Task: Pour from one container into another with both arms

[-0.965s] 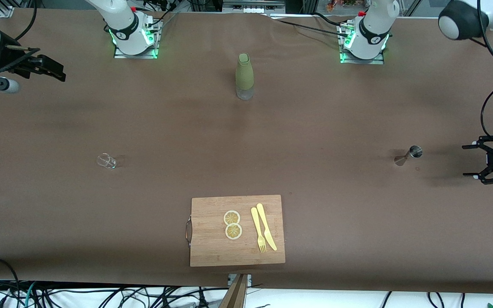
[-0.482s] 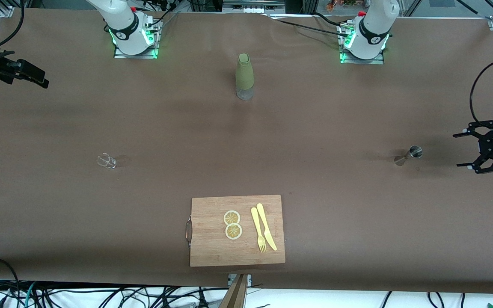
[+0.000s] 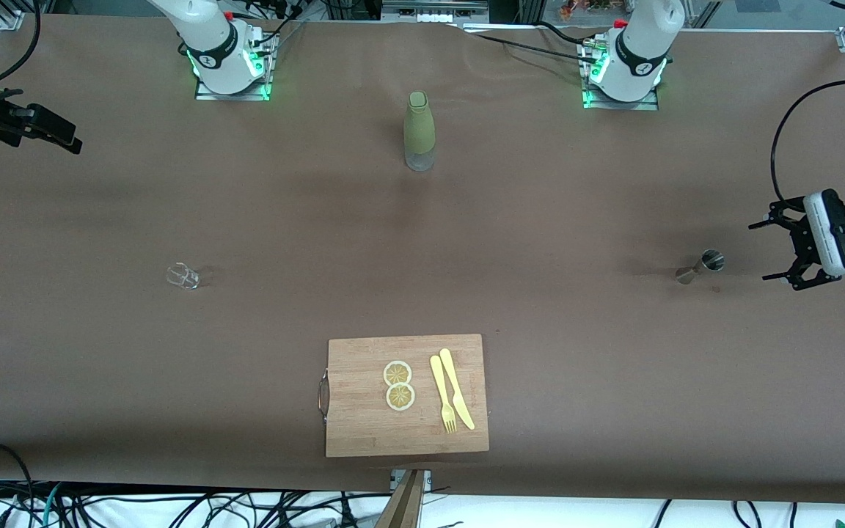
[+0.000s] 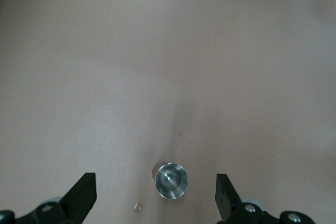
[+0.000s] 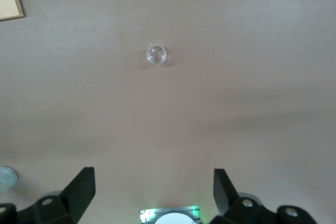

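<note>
The right end effector [image 3: 63, 138] hangs wide open over the worktop's [image 3: 540, 220] edge, well apart from the small clear glass [image 3: 183, 276], which could tip under a careless approach. The metal jigger [image 3: 700, 265] stands near the left end effector [image 3: 778, 251], also wide open and empty; one finger clipping it would topple it.

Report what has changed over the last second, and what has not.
The left end effector, open and empty, has moved closer to the metal jigger. The right end effector, also open, has drawn back toward the table edge at the right arm's end. The jigger, small glass, bottle and cutting board have stayed put.
</note>
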Robot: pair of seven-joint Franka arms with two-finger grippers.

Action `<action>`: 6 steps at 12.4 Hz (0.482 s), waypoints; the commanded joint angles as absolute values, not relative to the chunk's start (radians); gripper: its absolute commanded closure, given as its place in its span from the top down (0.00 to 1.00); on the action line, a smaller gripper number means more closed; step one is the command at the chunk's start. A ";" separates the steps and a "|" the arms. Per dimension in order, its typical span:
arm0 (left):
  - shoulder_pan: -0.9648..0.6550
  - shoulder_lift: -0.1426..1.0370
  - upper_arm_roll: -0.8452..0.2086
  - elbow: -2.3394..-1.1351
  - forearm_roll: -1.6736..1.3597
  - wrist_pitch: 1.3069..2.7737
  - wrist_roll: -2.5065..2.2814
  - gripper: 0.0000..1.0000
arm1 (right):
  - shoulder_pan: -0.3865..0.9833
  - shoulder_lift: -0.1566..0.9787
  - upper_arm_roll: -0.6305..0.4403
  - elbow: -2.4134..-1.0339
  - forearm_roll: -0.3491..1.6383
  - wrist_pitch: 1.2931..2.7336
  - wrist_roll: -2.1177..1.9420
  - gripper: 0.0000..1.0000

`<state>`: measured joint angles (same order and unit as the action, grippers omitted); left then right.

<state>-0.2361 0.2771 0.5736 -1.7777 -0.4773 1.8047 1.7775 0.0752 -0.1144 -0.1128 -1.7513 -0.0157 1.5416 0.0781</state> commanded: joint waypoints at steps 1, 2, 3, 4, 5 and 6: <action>-0.271 0.160 0.569 -1.879 -0.378 1.867 1.559 1.00 | 0.071 -0.100 -0.107 -1.727 -0.025 1.539 0.071 1.00; -0.276 0.150 0.566 -1.881 -0.353 1.873 1.489 1.00 | 0.071 -0.100 -0.107 -1.727 -0.025 1.539 0.071 1.00; -0.285 0.149 0.554 -1.879 -0.335 1.875 1.433 1.00 | 0.071 -0.100 -0.107 -1.727 -0.023 1.540 0.071 1.00; -0.290 0.147 0.546 -1.878 -0.312 1.876 1.364 1.00 | 0.071 -0.100 -0.107 -1.726 -0.025 1.540 0.071 1.00; -0.304 0.138 0.537 -1.873 -0.269 1.876 1.273 1.00 | 0.072 -0.101 -0.106 -1.726 -0.026 1.539 0.071 1.00; -0.308 0.127 0.523 -1.871 -0.237 1.876 1.171 1.00 | 0.072 -0.101 -0.106 -1.726 -0.026 1.540 0.071 1.00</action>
